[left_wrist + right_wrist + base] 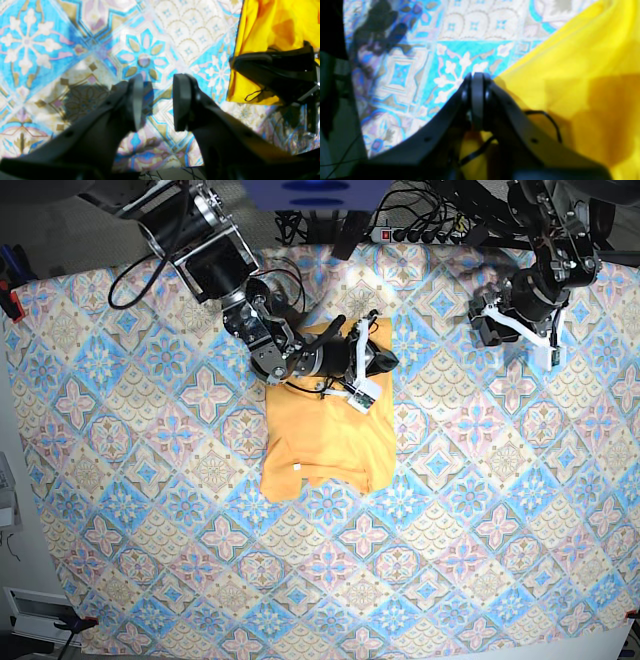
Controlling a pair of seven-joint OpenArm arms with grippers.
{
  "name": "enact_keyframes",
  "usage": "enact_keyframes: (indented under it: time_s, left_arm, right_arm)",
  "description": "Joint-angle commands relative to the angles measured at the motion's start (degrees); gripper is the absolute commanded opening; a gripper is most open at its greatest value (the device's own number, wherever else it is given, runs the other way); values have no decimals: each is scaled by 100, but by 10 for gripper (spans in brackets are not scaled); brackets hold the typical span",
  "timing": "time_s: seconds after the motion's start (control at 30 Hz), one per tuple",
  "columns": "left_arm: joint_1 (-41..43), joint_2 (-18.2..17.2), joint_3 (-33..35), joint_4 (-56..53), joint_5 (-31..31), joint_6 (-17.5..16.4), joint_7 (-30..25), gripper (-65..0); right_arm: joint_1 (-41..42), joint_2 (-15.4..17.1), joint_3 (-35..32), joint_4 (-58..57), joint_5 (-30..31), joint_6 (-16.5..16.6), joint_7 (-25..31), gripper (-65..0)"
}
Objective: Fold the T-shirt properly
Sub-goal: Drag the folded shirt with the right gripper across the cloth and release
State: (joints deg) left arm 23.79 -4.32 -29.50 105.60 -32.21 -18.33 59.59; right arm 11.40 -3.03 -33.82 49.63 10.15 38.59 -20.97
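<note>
Your T-shirt (325,445) lies near the middle of the tablecloth (150,560), folded into a narrow upright rectangle, its collar end toward the near edge of the cloth and its far end bunched under your right arm. In the base view the shirt reads pale orange; both wrist views render it bright yellow.

Your right gripper (477,100) sits at the far end of the T-shirt, at its edge. Its jaws are pressed together, and the wrist view shows yellow fabric beneath and beside them; you cannot tell from these views whether any cloth is pinched between them.

Your left gripper (156,102) hovers over bare tablecloth, well apart from the T-shirt, toward the far corner. Its jaws stand parted with only the pattern showing between them. In its wrist view the T-shirt's edge and the other arm appear.
</note>
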Motion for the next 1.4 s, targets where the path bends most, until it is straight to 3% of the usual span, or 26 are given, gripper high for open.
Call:
enact_keyframes:
  time_s: [0.0,0.17,0.4,0.7,0.8,0.9,1.17,1.37]
  left_arm:
    - [-10,-39,-26,108,-98,-27,-74,-447]
    - [-10,-39,-26,108,-98,-27,-74,-447]
    - [-63,-39,-17,108,-98,-27,-74,-447]
    - [-177,-39,0,108,-80,-27,-65,-447]
    - [-203,-39,9,108,-72,-27,-65,-447]
    - [-212,-39,9,108,-63,-27,-65,-447]
    - [-282,-39,18,108,-80,-27,-65,-447]
    - [-247,-56,0,117,-89,-27,-65,-447]
  right_arm:
    - [113,17,169,-79,-105,-127,-79,-650]
    - [139,325,1075,-202,-114,-127,-70,-650]
    - [280,1002,1681,-193,-114,-118,-70,-650]
    - [465,1898,1655,-185,-114,-74,-87,-648]
    - [473,2101,1585,-185,-114,141,-87,-648]
    - [579,2329,1330,-185,-114,141,-87,-648]
    - [632,2408,1215,-9,-114,141,-105,-650]
    - [34,2522,1470,1565,-105,141,-483,-650]
